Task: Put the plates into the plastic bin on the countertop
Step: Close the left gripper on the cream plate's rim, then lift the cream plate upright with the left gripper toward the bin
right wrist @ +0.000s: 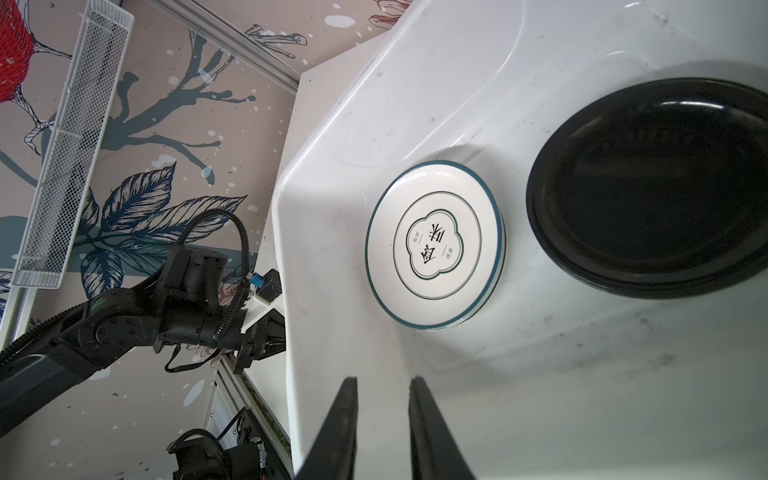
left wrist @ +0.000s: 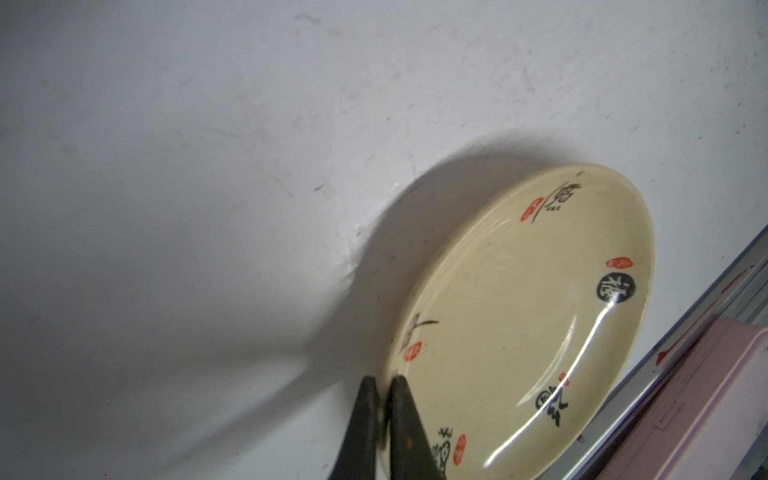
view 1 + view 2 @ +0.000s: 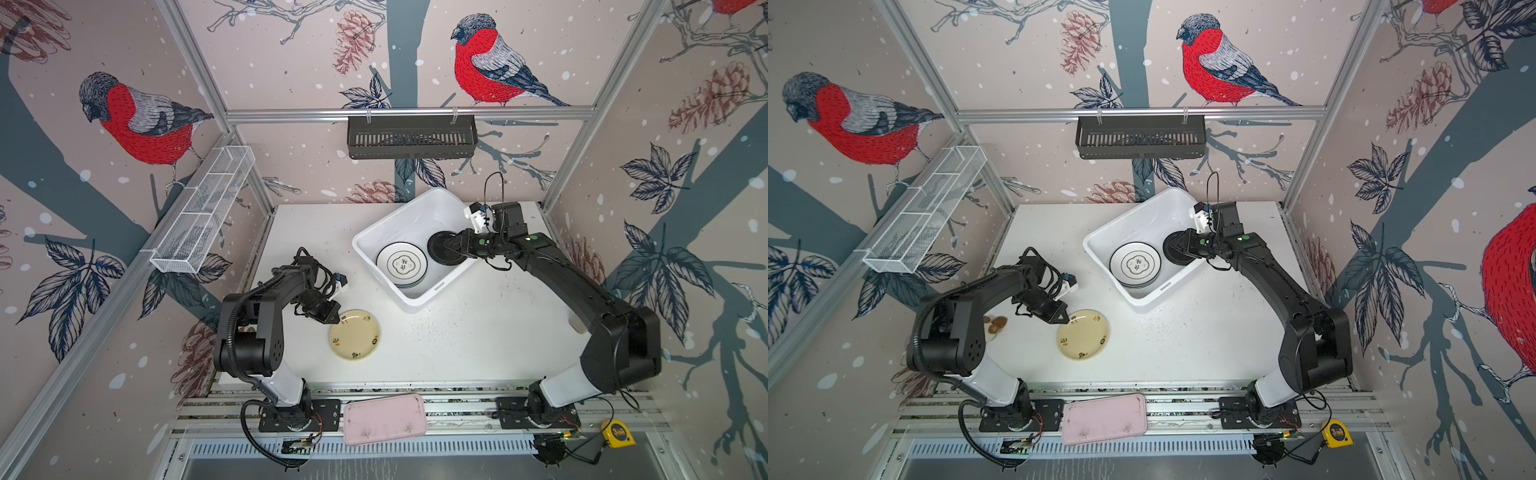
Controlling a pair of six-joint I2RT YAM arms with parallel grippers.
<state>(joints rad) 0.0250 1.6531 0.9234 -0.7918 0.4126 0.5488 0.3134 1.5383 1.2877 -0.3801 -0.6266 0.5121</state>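
On the countertop (image 3: 478, 332), left pincer (image 2: 384, 380) grips yellow plate (image 2: 519, 311); right pincer (image 1: 382, 380), narrowly parted, hangs over bin (image 1: 415, 104).

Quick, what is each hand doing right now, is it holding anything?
Left hand: closed, pinching the rim of the pale yellow plate.
Right hand: open, holding nothing, over the plastic bin.

Both top views are bright and evenly lit, sharp in the middle. The wide lens splays the aluminium wall rails (image 3: 195, 62) out toward 10 and 2 o'clock, and the metal strip (image 3: 374, 467) at 6 o'clock is dim. Up close, the pale yellow plate (image 2: 519, 316) carries white glare streaks and throws a broad, soft shadow over the bench (image 2: 208, 124), away from the pink tray (image 2: 706, 395). My left jaws are blurred. My right jaws are soft too, above the brightly lit plastic bin (image 1: 415, 104).
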